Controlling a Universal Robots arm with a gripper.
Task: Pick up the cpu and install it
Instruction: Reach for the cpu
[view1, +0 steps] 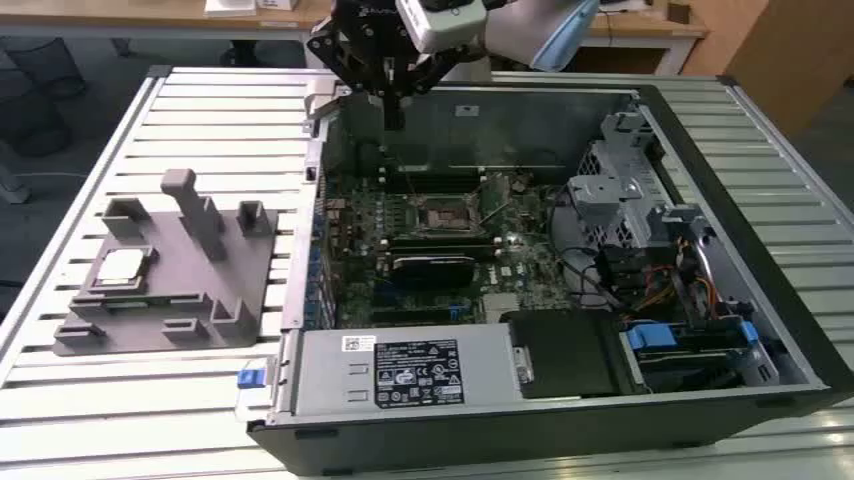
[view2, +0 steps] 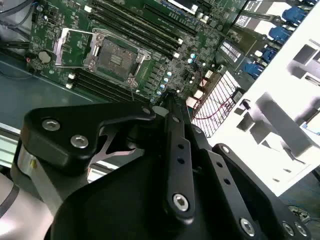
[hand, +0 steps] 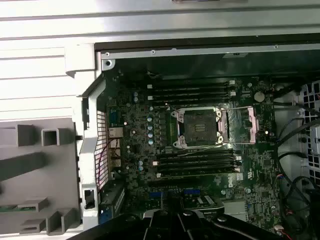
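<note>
Exterior view: the gripper (view1: 391, 122) hangs over the case's (view1: 534, 125) far wall, fingers together on nothing. The cpu (view1: 120, 267) lies flat on the tray (view1: 200, 300) near the table's (view1: 134, 420) edge at the exterior view's left, well apart from the gripper, leftward and nearer the camera.

Second wrist view: the closed tips point toward the socket (view2: 116, 57).

First wrist view: the socket (hand: 201, 125) sits open and bare.

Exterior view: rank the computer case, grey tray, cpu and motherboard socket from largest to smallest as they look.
1. computer case
2. grey tray
3. cpu and motherboard socket: these two look about alike here, so I leave them unranked.
</note>
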